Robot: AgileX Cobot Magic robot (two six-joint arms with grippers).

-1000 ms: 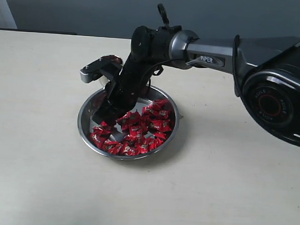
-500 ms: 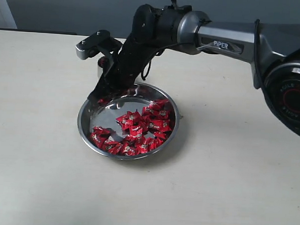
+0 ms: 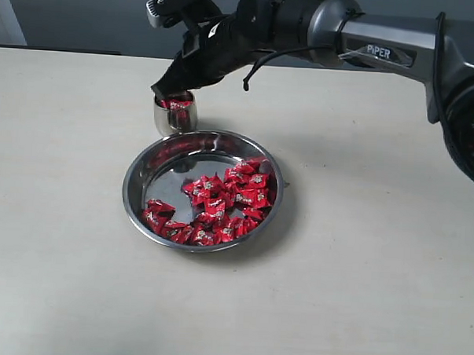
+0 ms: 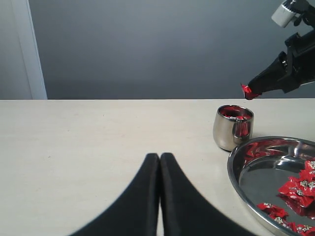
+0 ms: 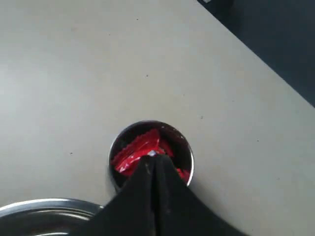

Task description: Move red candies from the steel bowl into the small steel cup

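Red candy (image 4: 244,90), a single wrapped piece, is pinched at the very tip of my right gripper (image 3: 167,89), with the jaws pressed together on it. That tip hangs just above the mouth of the cup (image 3: 175,118) and does not touch its rim. Inside the cup lie more candies (image 5: 135,148), their red wrappers reaching close to the rim. The cup stands upright on the table (image 3: 358,293), just beside the bowl (image 3: 133,185); I cannot tell whether the two touch. In the bowl, a heap of candies (image 3: 224,204) covers the side away from the cup, and the part of the floor nearest the cup is bare steel. My left gripper (image 4: 160,164) is held high over the table, well apart from the cup, its jaws pressed together with nothing between them.
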